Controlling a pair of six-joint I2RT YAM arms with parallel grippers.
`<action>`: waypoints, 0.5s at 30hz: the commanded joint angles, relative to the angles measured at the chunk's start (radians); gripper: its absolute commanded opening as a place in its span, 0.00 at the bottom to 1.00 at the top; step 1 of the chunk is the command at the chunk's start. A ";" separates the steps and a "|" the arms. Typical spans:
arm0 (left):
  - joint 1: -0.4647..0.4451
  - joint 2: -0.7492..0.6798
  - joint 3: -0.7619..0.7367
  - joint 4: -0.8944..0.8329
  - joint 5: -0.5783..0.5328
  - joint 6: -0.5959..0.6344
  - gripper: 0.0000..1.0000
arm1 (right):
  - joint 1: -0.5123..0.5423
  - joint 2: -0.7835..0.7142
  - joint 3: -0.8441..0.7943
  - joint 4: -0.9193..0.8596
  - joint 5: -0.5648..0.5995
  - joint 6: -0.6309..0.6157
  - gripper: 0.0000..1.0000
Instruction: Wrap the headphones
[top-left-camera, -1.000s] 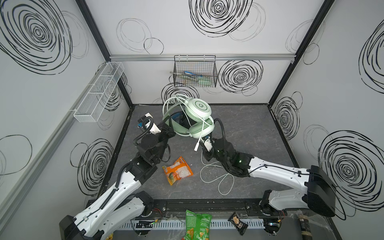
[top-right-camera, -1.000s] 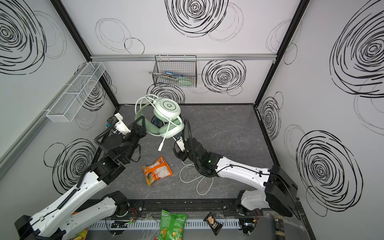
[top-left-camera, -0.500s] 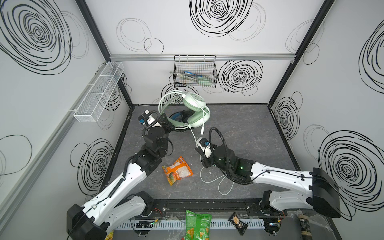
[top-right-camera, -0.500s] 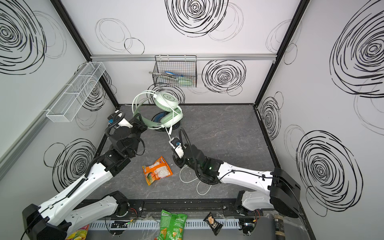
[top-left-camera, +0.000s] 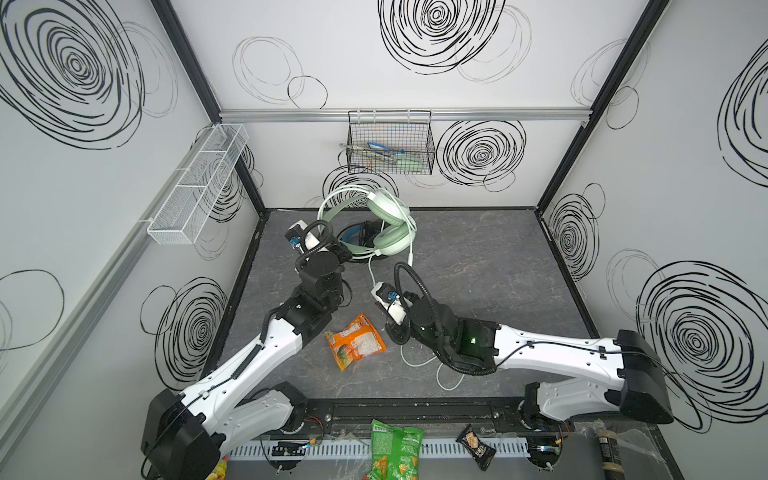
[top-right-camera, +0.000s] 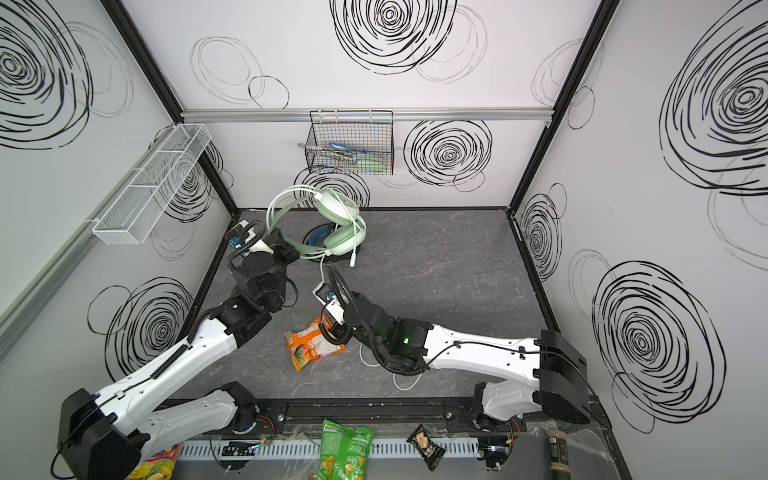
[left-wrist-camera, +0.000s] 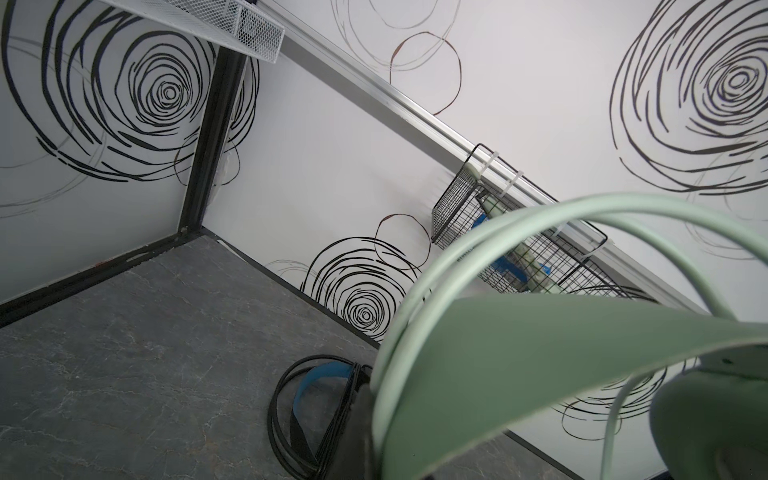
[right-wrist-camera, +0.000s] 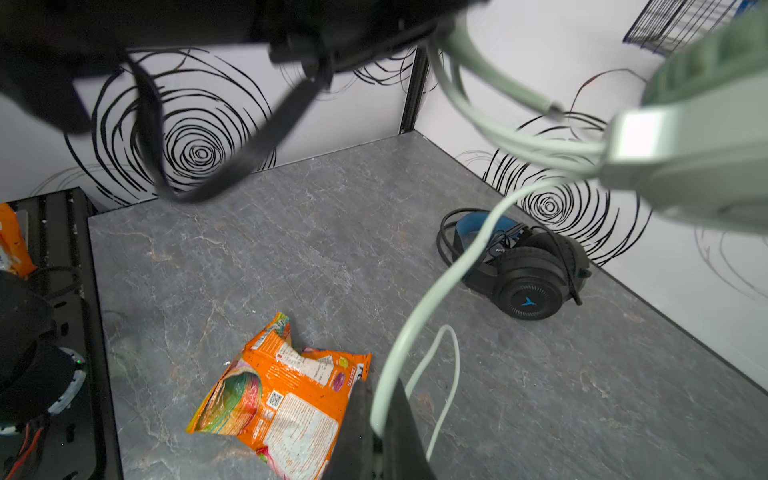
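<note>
The pale mint-green headphones hang in the air near the back wall. My left gripper is shut on their headband. Their whitish cable runs down from an earcup to my right gripper, which is shut on it; the slack lies looped on the floor. The black headphones with blue inner lining lie on the floor under the green pair, their thin black cable coiled round them, partly hidden in both top views.
An orange snack bag lies on the grey floor beside my right gripper. A black wire basket hangs on the back wall and a white mesh shelf on the left wall. A green bag and a dark packet lie beyond the front rail.
The left arm has come down a little with the green headset. The right gripper has come up a little and forward along the cable, ending next to the orange bag.
</note>
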 joint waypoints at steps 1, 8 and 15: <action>-0.026 0.015 -0.015 0.190 -0.048 0.109 0.00 | 0.012 0.003 0.095 -0.111 0.048 -0.027 0.00; -0.091 0.022 -0.070 0.267 -0.131 0.383 0.00 | 0.010 0.039 0.281 -0.339 0.091 -0.062 0.00; -0.121 -0.001 -0.133 0.372 -0.151 0.628 0.00 | -0.005 -0.012 0.371 -0.482 0.134 -0.098 0.00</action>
